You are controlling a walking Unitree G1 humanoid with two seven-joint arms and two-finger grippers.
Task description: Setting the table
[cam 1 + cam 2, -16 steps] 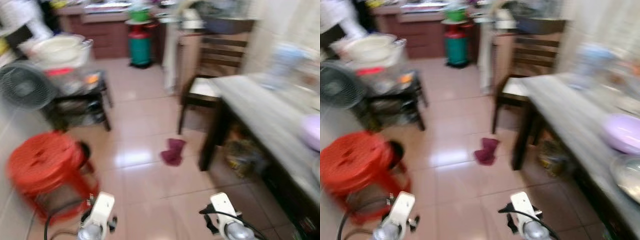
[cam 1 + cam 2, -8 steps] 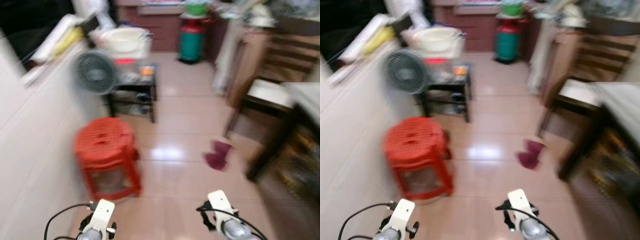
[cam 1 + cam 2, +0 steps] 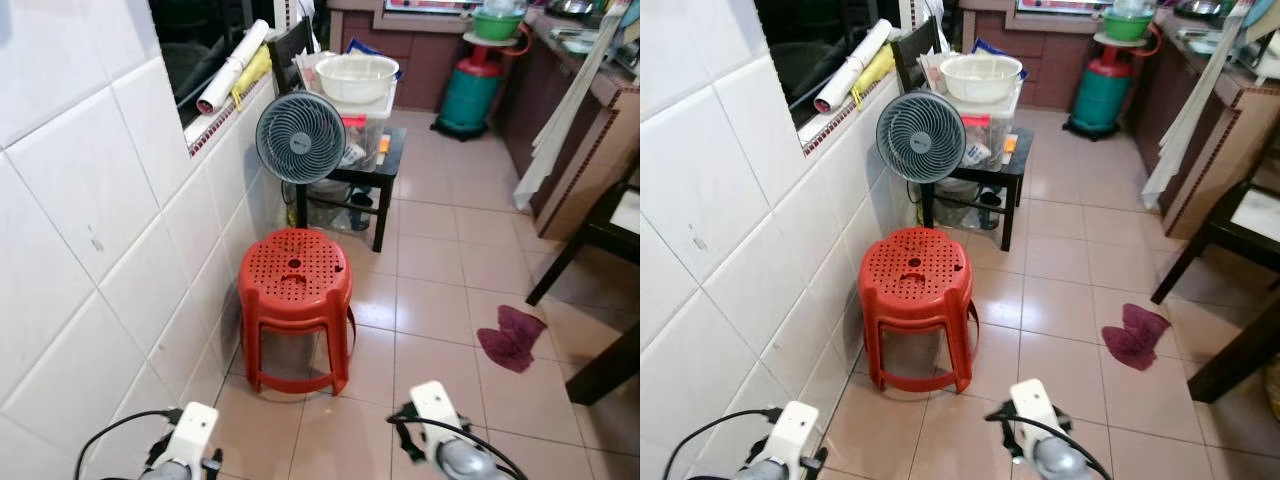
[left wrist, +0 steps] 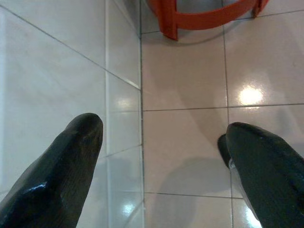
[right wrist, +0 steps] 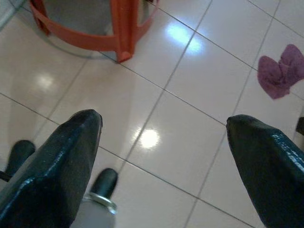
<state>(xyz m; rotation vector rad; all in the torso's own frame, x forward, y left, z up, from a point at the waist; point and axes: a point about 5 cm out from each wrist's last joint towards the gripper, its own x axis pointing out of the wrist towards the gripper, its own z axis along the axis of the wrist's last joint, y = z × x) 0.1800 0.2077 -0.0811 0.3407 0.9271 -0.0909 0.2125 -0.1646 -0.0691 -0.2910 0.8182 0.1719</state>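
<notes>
Both arms hang low w/ nothing held. Left pincer [image 4: 156, 161] has its fingers spread wide over bare floor tiles, close to the white tiled wall [image 3: 90, 260]; right pincer [image 5: 161, 156] is spread too, over floor only.

No tableware in reach. The nearest likely task item, judging by looks, is the cream bowl [image 3: 356, 77] on a clear bin atop the small black desk [image 3: 385, 160], far ahead and slightly right of centre, behind the grey fan [image 3: 301, 137]. The red stool [image 3: 294, 300] stands between robot and that desk, so prob. a walk round its right side is needed. Bowl is round, no long axis; neither arm clearly nearer, right perhaps a bit.

At the right edge, dark legs of a chair [image 3: 600, 235].

Head views give the bowl, fan, green gas cylinder [image 3: 470, 90]. Right wrist view shows the stool's legs and the purple rag [image 5: 282, 71] on the floor, w/ what looks like the robot's foot below.
</notes>
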